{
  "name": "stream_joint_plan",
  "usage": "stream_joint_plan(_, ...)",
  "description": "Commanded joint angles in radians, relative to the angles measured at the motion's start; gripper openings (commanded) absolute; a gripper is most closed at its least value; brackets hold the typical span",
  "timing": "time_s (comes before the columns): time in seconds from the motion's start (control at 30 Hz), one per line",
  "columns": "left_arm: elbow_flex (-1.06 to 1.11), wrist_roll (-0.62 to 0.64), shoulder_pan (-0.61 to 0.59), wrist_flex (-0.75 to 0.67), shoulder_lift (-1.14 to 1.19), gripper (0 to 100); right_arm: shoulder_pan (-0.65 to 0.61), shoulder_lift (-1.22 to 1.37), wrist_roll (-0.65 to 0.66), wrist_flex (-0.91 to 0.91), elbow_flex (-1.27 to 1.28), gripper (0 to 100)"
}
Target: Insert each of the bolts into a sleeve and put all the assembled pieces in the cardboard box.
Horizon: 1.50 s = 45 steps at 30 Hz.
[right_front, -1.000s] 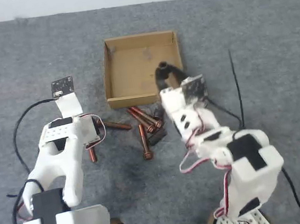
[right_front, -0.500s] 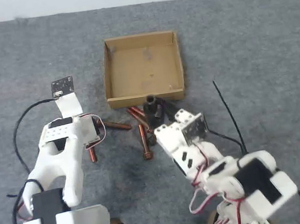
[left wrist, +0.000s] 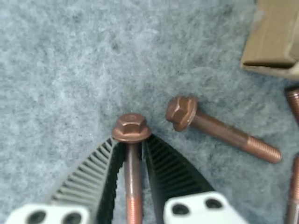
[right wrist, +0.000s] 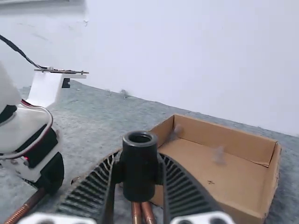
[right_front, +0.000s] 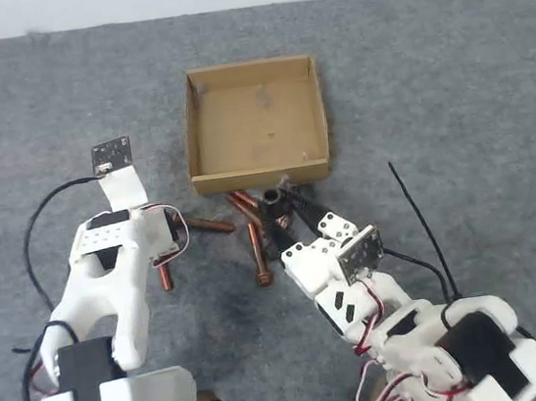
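Looking down over the desk [right_front: 451, 87]: gripping a black sleeve [right_front: 273, 203] upright in the right tool [right_front: 280, 217], just in front of the cardboard box [right_front: 261, 176] and above the loose bolts [right_front: 257, 251]. Showing one bolt [right_front: 164, 272] beside the left arm [right_front: 109, 271], well apart from the sleeve.

Looking through the left wrist view: clamping the left tool [left wrist: 132, 144] narrowly on that bolt's shank, leaving its head past the tips, low over the desk. Passing a second bolt [left wrist: 219, 130] just beside.

Looking through the right wrist view: holding the sleeve with its bore facing up and empty, in front of the empty box.

Judging the step: lining up bolt tip and bore on one axis before pushing, probably lifting and turning the bolt first. Minding the box's near wall and the pile under the sleeve; using the open desk between the arms.
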Motion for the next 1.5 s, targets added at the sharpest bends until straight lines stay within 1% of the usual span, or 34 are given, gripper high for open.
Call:
stream_joint_plan(0.0, -0.012, -0.011, 0.003, -0.026, -0.063, 1, -0.007, -0.050, -0.012, 0.013, 0.018, 0.6)
stream_joint_plan(0.13, -0.024, -0.008, 0.012, -0.026, -0.069, 1, -0.015, -0.051, -0.014, 0.093, 0.017, 0.6)
stream_joint_plan(0.2, -0.048, -0.008, 0.021, -0.020, -0.071, 1, -0.030, -0.051, -0.014, 0.097, 0.017, 0.6)
stream_joint_plan(0.3, -0.090, -0.005, 0.002, -0.017, -0.117, 1, -0.044, -0.051, -0.014, 0.097, 0.017, 0.6)
stream_joint_plan(0.47, -0.153, -0.005, 0.003, 0.052, -0.318, 1, -0.044, -0.051, -0.014, 0.097, 0.017, 0.6)
stream_joint_plan(0.63, -0.160, -0.005, 0.058, 0.046, -0.554, 1, -0.045, -0.051, -0.014, 0.097, 0.017, 0.6)
stream_joint_plan(0.73, -0.122, -0.005, 0.101, -0.029, -0.672, 1, -0.045, -0.051, -0.014, 0.104, 0.017, 0.6)
stream_joint_plan(0.97, 0.061, -0.005, 0.147, -0.334, -0.881, 1, -0.045, -0.051, -0.011, 0.102, 0.017, 0.6)
stream_joint_plan(1.03, 0.099, -0.005, 0.155, -0.396, -0.918, 1, -0.045, -0.051, -0.011, 0.101, 0.017, 0.6)
stream_joint_plan(1.1, 0.122, -0.005, 0.158, -0.425, -0.942, 1, -0.047, -0.051, -0.011, 0.101, 0.017, 0.6)
stream_joint_plan(1.27, 0.134, -0.005, 0.193, -0.430, -0.950, 1, -0.050, -0.051, -0.011, 0.101, 0.017, 0.6)
stream_joint_plan(1.43, 0.107, 0.002, 0.265, -0.427, -0.950, 1, -0.056, -0.051, -0.009, 0.097, 0.017, 0.6)
stream_joint_plan(1.47, 0.107, 0.023, 0.284, -0.427, -0.950, 1, -0.056, -0.051, -0.009, 0.097, 0.017, 0.6)
